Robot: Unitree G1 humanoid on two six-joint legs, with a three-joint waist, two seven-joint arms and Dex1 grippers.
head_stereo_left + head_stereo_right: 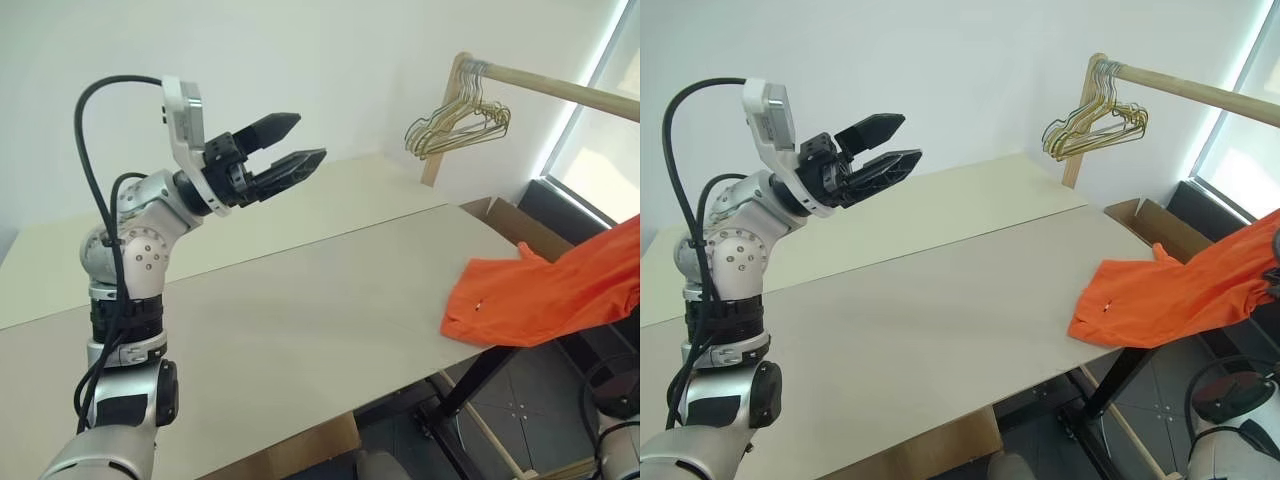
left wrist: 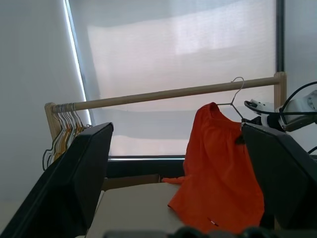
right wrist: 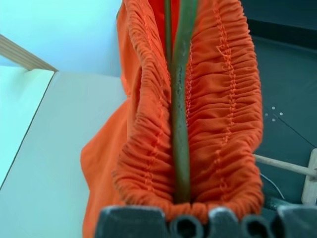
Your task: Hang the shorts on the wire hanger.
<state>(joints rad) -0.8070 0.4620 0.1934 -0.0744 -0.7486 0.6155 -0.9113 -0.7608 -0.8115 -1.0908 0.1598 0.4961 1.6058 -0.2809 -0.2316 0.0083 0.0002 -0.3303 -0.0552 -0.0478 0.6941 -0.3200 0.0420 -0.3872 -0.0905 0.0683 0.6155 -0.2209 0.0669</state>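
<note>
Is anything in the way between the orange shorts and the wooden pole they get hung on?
Nothing visible blocks it. The bright orange fabric shorts already sit on the thin dark wire hanger, whose hook is right at the long wooden rail. The bunch of pale gold wire hangers hangs far off at the rail's other end.

table [image 1: 300,330]: beige, long | rail [image 1: 560,88]: wooden | pale gold hangers [image 1: 455,125]: bunched at rail's end | cardboard box [image 1: 500,215]: beside table

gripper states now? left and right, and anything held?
Left gripper: open, empty, raised above the table.
Right gripper: shut on the shorts and the wire hanger.
</note>
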